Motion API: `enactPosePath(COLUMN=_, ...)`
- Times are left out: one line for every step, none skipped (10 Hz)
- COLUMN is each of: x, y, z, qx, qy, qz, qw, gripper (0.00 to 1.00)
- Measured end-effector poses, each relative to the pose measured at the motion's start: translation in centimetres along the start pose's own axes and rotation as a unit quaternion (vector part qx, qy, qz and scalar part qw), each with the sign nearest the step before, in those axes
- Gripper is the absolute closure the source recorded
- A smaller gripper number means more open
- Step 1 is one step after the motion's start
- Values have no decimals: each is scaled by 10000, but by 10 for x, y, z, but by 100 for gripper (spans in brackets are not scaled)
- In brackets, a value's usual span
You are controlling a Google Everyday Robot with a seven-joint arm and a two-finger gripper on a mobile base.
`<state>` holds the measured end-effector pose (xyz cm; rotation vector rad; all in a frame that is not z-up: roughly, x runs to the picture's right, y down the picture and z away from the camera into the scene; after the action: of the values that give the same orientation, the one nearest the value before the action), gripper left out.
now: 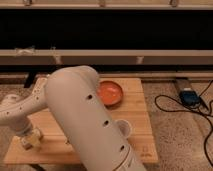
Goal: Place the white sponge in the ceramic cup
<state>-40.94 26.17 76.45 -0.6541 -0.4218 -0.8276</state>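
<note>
We judge the step in hand to be the pick: the sponge [33, 144] lies at the bench's [138, 109] front-left corner, and the gripper [29, 136] is down right at it, jaws standing wide. Nothing is held. We cannot tell whether the fingers touch the sponge or only straddle it, since the two pale shapes run together there.

The cup [125, 129] stands near the front edge, right of the middle, well apart from the sponge. The arm [85, 117] hides its left side.

The next move, as we read it, calls for closing on the sponge, lifting it off the wood, and carrying it right along the front edge to the cup. The cup's mouth looks narrow, so we would expect the sponge to need entering end-on, or to be squeezed in.

The sponge is a small cream block with rounded edges, and looks soft enough to give under the jaws. The cup is round, white and smooth, with a greyer inside. The bench top is pale wood with a light grain. The bowl [110, 93], near the back edge, is wide, shallow and glossy orange. The arm is a thick matt white shell with a row of dark holes.
</note>
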Motion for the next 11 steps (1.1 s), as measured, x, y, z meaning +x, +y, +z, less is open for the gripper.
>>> enactPosePath(x=-4, y=1, z=-1, qx=-1, qy=-11, qz=-68, qw=10000, gripper=20)
enactPosePath(x=-11, y=0, z=-1, qx=-15, qy=-49, qz=-152, qw=9999, gripper=20)
enactPosePath(x=-15, y=2, z=2, qx=-94, qy=-52, qz=-219, qw=9997, gripper=20)
enactPosePath(x=-15, y=3, z=5, qx=-154, qy=-44, qz=-244, qw=9996, gripper=20)
enactPosePath(x=-16, y=2, z=10, qx=-220, qy=-44, qz=-252, qw=9994, gripper=20)
enactPosePath(x=-15, y=2, z=13, qx=-260, qy=-38, qz=-245, qw=9994, gripper=20)
enactPosePath(x=-14, y=1, z=15, qx=-276, qy=-34, qz=-232, qw=9993, gripper=20)
enactPosePath(x=-14, y=1, z=16, qx=-288, qy=-32, qz=-227, qw=9993, gripper=22)
enactPosePath(x=-15, y=0, z=17, qx=-293, qy=-38, qz=-231, qw=9993, gripper=30)
enactPosePath(x=-15, y=0, z=16, qx=-292, qy=-50, qz=-234, qw=9993, gripper=40)
enactPosePath(x=-14, y=0, z=15, qx=-285, qy=-56, qz=-230, qw=9993, gripper=48)
